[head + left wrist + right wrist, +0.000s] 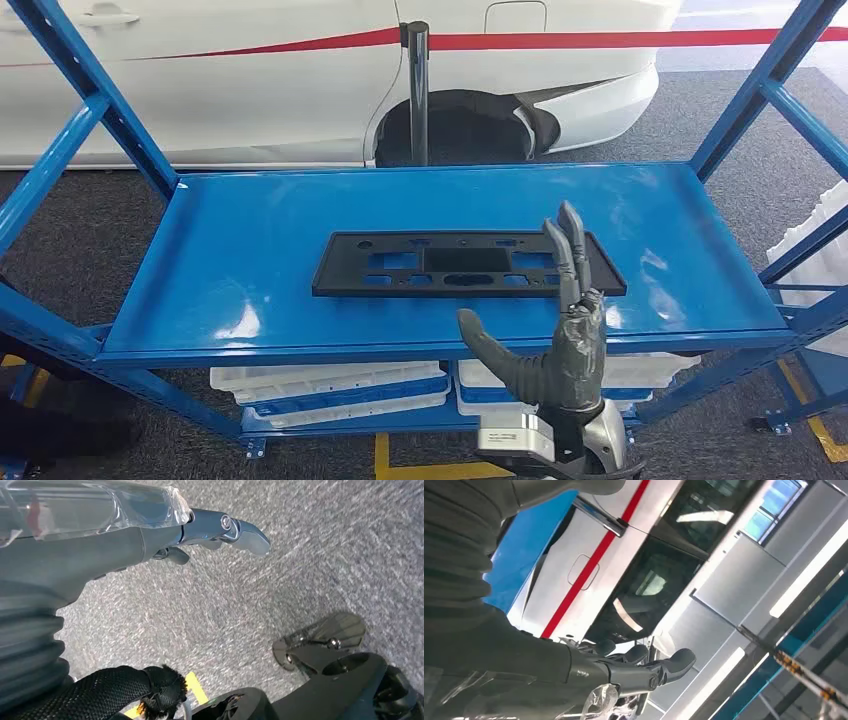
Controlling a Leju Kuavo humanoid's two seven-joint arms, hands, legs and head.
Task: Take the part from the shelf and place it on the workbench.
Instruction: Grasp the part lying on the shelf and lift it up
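Note:
A flat black plastic part [467, 264] with several cut-outs lies lengthwise in the middle of the blue shelf board [250, 270]. My right hand [555, 335] is raised in front of the shelf's front edge, fingers upright and apart, thumb spread to the left, holding nothing. Its fingertips [563, 232] overlap the right end of the part in the head view; I cannot tell whether they touch it. In the right wrist view the same hand [634, 672] is open, with the car behind it. My left hand [220, 532] hangs over grey floor with nothing in it.
Blue shelf uprights [90, 100] and slanted braces [790, 70] frame the board on both sides. A white car and a red barrier belt stand behind the shelf. White and blue trays [330, 390] sit on the level below. Grey carpet [280, 580] covers the floor.

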